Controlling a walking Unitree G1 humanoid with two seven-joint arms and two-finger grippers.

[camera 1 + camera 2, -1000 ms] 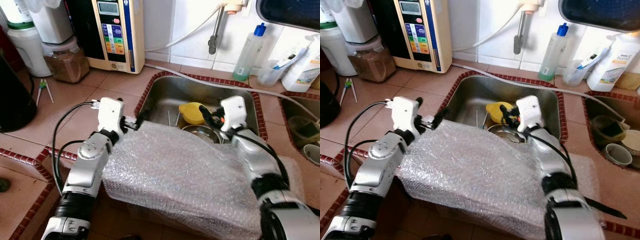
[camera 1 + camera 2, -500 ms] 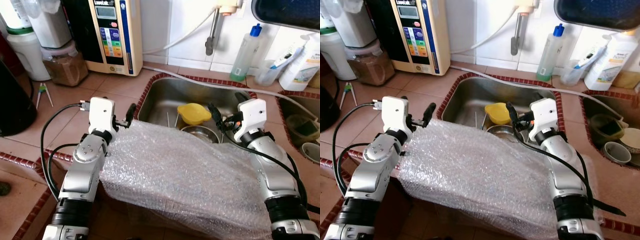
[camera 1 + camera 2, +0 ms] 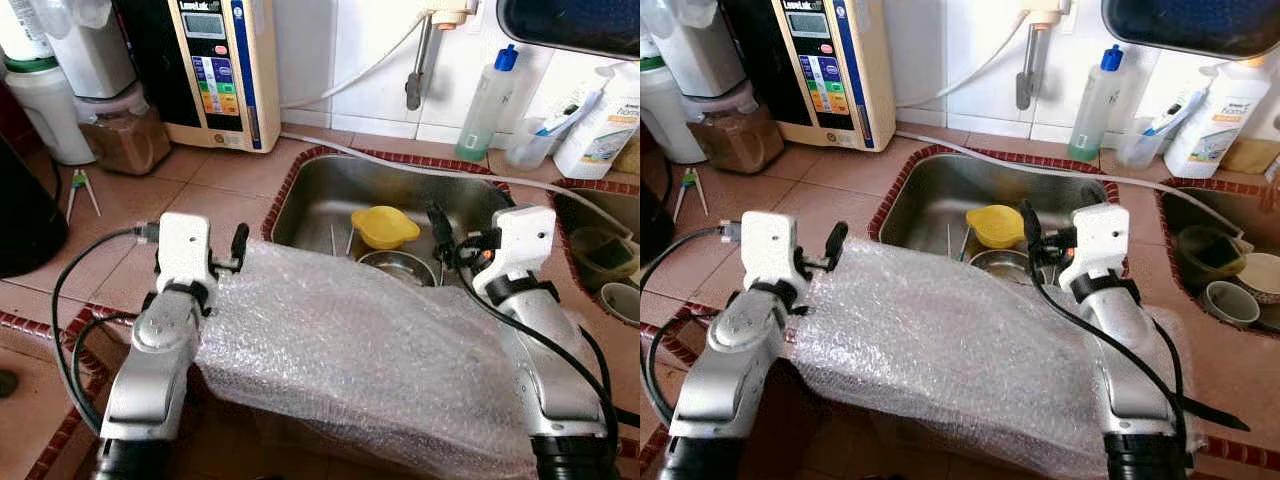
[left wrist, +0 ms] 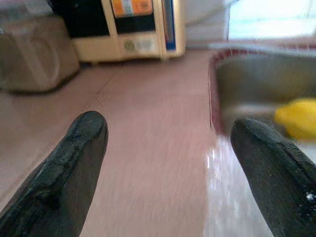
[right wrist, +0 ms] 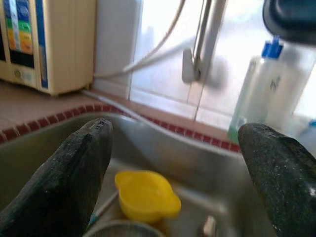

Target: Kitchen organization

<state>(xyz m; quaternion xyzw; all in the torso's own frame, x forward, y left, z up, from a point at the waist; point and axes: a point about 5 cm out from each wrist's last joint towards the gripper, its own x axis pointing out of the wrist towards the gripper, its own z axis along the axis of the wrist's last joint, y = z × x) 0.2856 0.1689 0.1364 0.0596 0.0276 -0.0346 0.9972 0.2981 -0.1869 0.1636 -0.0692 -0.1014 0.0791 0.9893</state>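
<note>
A big sheet of bubble wrap [image 3: 360,345] lies over the counter's front edge and the near rim of the steel sink [image 3: 320,195]. A yellow bowl [image 3: 386,226] and a steel bowl [image 3: 398,268] sit in the sink behind it. My left gripper [image 3: 238,245] hovers at the wrap's far left corner, open, with bare tile between its fingers [image 4: 74,158]. My right gripper [image 3: 447,235] is at the wrap's far right edge above the sink, open, holding nothing; the yellow bowl [image 5: 145,197] lies below its fingers [image 5: 69,177].
A cream water machine [image 3: 215,60] and a jar of brown powder [image 3: 125,135] stand at the back left. A blue-capped bottle [image 3: 488,100] and a white bottle [image 3: 600,130] line the back wall. A second basin [image 3: 600,260] with cups is at the right. A hose [image 3: 400,165] crosses behind the sink.
Both arms have spread apart: the left gripper has drawn back to the left, the right gripper to the right. The bubble wrap has stayed in place.
</note>
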